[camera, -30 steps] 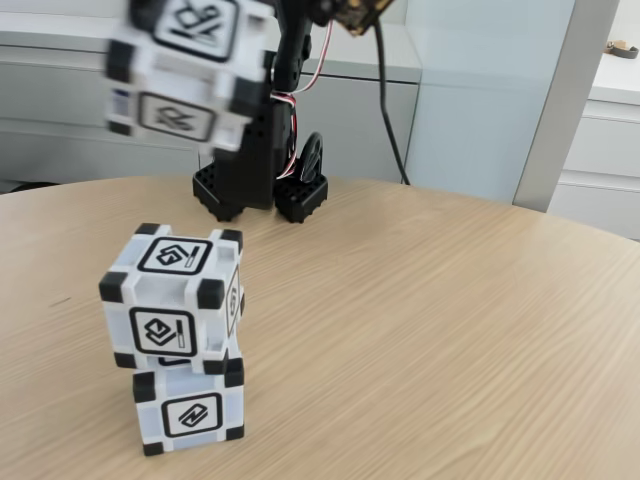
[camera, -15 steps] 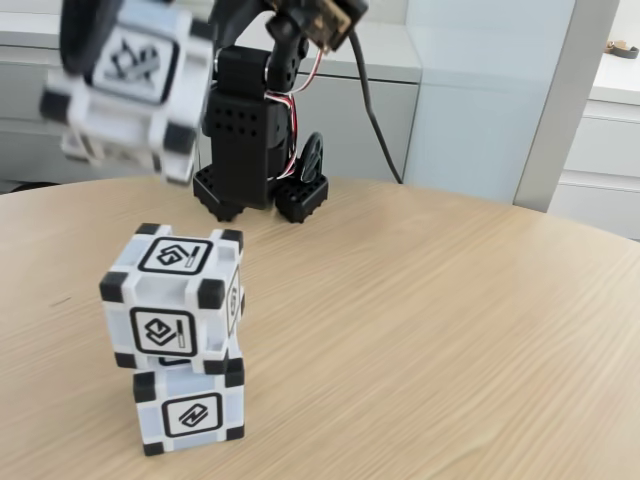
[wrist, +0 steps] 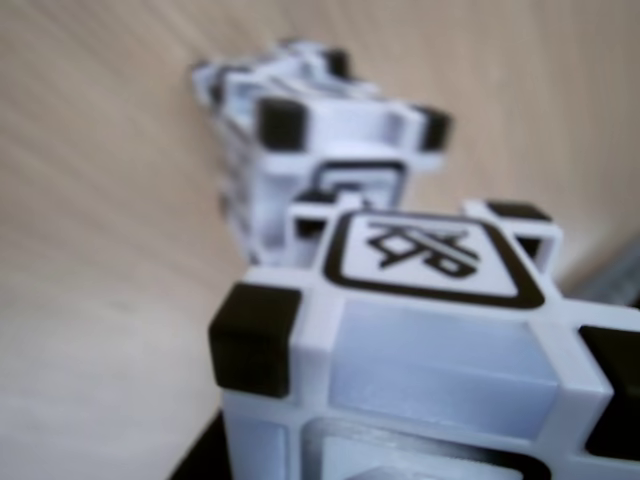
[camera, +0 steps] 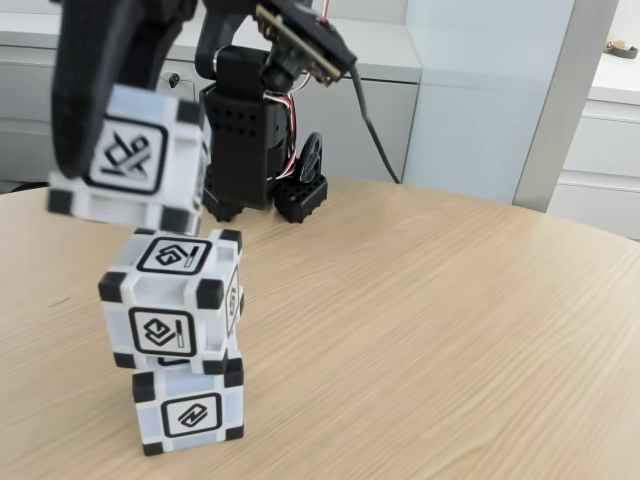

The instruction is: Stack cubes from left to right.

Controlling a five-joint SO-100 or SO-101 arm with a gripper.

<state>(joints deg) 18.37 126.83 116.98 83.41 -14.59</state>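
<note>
Pale wood-grain table (camera: pixel 450 330) takes up most of the fixed view, w/ white cabinets (camera: pixel 600 140) behind it. Black arm (camera: pixel 245 120) stands on its base at the table's far edge, red/white wires and a bare circuit board up near the top. Gripper (camera: pixel 115 140) hangs at upper left of the fixed view, clamped on the carried cube (camera: pixel 130 160); one broad black finger (camera: pixel 85 95) runs down the cube's left side, the other isn't visible from here. That cube is off the table, tilted a bit, sitting just above and slightly left of the stack; its lower edge is close to the stack's top but whether they touch I can't tell. Stack = two cubes at lower left: top cube (camera: pixel 170 300) rests on bottom cube (camera: pixel 190 405), shifted a little left and twisted vs. the one under it. Bottom one is flat on the table.

Wrist view, blurry: carried cube (wrist: pixel 420 340) fills the lower right, glyph face up, w/ the top cube (wrist: pixel 330 150) beyond it and table (wrist: pixel 100 250) around.
</note>
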